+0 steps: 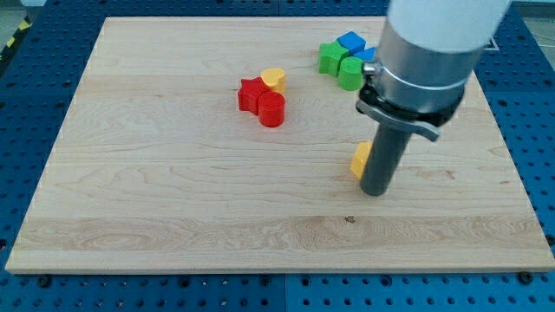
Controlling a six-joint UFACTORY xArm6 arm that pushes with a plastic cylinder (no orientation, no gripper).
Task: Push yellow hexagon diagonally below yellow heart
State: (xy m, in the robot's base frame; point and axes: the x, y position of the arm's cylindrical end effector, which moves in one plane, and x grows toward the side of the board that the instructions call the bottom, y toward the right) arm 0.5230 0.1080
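Observation:
The yellow hexagon [360, 159] lies on the wooden board at the view's right of centre, partly hidden behind my rod. My tip [375, 191] rests on the board just to the right of and slightly below the hexagon, touching or nearly touching it. The yellow heart [274, 80] lies up and to the left, pressed against a red star [251, 94] and a red cylinder [272, 109].
A green block [331, 58], a second green block [350, 73] and a blue block [351, 42] cluster at the top right, with another blue block [368, 55] partly hidden by the arm. The board's edge [277, 271] runs along the view's bottom.

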